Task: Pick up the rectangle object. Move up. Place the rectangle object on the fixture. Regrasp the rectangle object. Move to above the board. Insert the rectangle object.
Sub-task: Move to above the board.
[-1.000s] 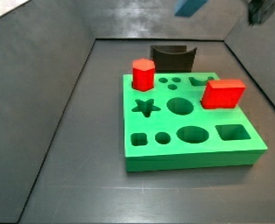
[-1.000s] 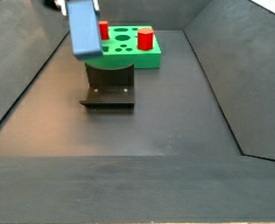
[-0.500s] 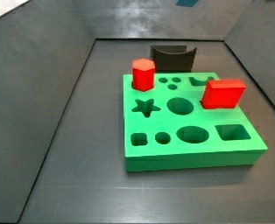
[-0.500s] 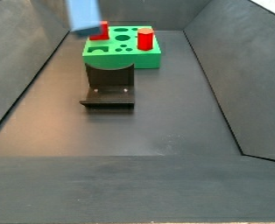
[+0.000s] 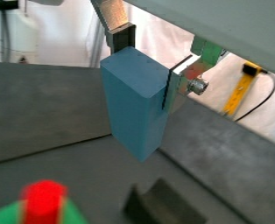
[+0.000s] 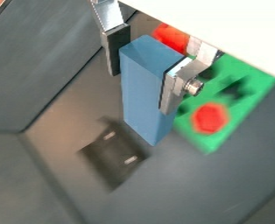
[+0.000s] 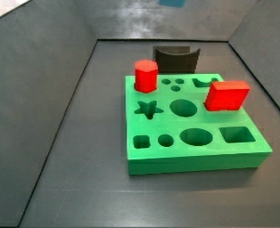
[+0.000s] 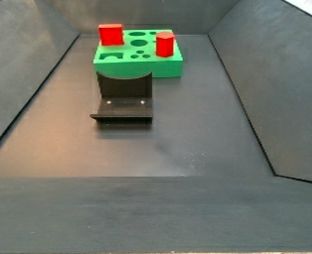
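Observation:
The rectangle object [image 5: 134, 105], a matte grey-blue block, hangs upright between my silver fingers [image 5: 175, 80] in both wrist views. My gripper [image 6: 144, 74] is shut on its upper part, high above the floor. The dark fixture [image 6: 116, 153] lies on the floor below the block's lower end, and the green board [image 6: 239, 92] lies off to one side. In a side view only a blue sliver of the rectangle object [image 7: 172, 3] shows at the top edge. The fixture [image 7: 175, 59] stands just behind the board [image 7: 196, 156]. In the side view showing the fixture [image 8: 123, 104], the gripper is out of frame.
A red hexagonal prism [image 7: 145, 76] and a red cube [image 7: 228, 94] stand on the board, also seen as the prism [image 8: 164, 42] and the cube [image 8: 111, 34]. Sloped dark walls [image 7: 47, 80] enclose the floor on all sides.
The gripper has risen with the block, which has left one side view altogether and nearly left the other. The board, the red pieces and the fixture have not moved.

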You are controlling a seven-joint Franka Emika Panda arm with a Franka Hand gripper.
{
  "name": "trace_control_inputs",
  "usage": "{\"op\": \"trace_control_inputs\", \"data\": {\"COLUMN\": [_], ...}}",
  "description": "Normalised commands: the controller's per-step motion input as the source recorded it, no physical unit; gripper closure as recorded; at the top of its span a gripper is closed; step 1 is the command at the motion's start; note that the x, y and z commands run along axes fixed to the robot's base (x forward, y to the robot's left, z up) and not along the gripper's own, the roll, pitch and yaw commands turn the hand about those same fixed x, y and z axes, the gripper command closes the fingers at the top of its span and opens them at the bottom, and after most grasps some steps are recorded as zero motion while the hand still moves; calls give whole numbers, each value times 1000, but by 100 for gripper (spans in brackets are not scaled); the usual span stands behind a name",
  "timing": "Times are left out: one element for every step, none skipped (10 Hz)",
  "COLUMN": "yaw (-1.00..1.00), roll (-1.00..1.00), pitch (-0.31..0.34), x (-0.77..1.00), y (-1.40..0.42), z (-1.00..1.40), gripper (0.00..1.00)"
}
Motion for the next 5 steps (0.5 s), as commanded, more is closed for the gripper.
{"op": "trace_control_inputs", "data": {"yaw": [-151, -161, -171, -169, -158], "roll": [-1000, -1000, -1000, -1000, -944], "pitch": [-217, -216, -217, -215, -193], "x": [-872, -913, -710, -474, -338], "y": [-1000, -1000, -737, -439, -286], "z": [450, 454, 343, 205, 127], "gripper": [100, 100, 100, 100, 100]}}
